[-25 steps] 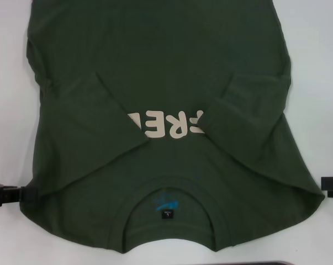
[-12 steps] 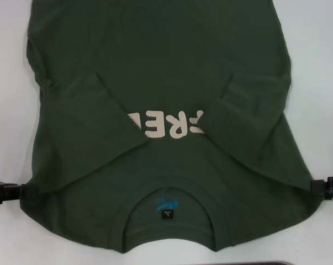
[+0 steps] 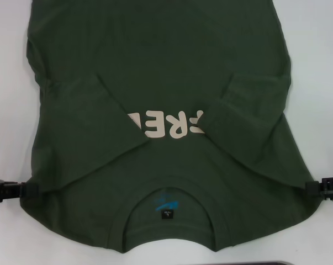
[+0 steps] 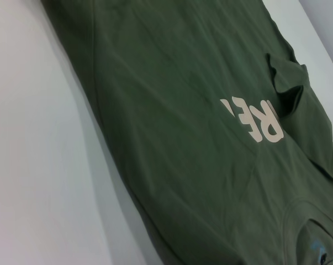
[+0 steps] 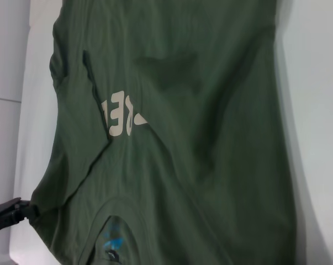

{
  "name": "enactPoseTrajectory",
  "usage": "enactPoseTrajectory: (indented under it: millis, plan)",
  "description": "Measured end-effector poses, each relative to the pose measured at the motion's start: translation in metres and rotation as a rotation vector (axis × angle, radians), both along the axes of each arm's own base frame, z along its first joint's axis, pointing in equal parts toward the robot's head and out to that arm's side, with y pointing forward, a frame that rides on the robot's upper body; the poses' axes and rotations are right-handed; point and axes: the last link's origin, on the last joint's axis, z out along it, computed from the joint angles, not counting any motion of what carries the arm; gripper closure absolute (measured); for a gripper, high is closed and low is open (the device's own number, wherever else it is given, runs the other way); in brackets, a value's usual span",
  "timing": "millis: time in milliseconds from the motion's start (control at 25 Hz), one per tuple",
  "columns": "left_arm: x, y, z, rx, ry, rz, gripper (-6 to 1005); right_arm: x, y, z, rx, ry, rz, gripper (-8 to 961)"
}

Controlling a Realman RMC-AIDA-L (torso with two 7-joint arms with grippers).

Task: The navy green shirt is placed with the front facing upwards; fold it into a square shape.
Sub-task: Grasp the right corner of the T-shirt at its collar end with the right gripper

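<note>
A white table (image 3: 315,66) carries the navy green shirt (image 3: 166,66), front up, collar nearest the robot, both sleeves folded inward and covering part of the lettering. The left gripper (image 3: 24,190) and right gripper (image 3: 310,187) meet its shoulder edges; the left claw is pinching the cloth; whether the right is spread or pinching cannot be told.

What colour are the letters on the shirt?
Cream, on the dark green shirt; the lettering shows best in the head view.

Bare white table (image 3: 321,83) lies open beside both long edges of the navy green shirt (image 3: 166,66)
</note>
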Motion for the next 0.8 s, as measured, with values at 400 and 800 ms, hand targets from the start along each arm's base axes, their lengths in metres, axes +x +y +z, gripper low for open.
enactPoseTrajectory:
  millis: [400,800]
  plan:
    - [0.0005,0.0017,0.0008,0.002,0.003,-0.004,933,-0.0015,0.0019,-0.0012,-0.01,-0.001,-0.001,387]
    - [0.0016,0.0038,0.0005,0.003,0.004,-0.009,933,0.0003,0.001,-0.0027,-0.029,-0.022,0.0,645]
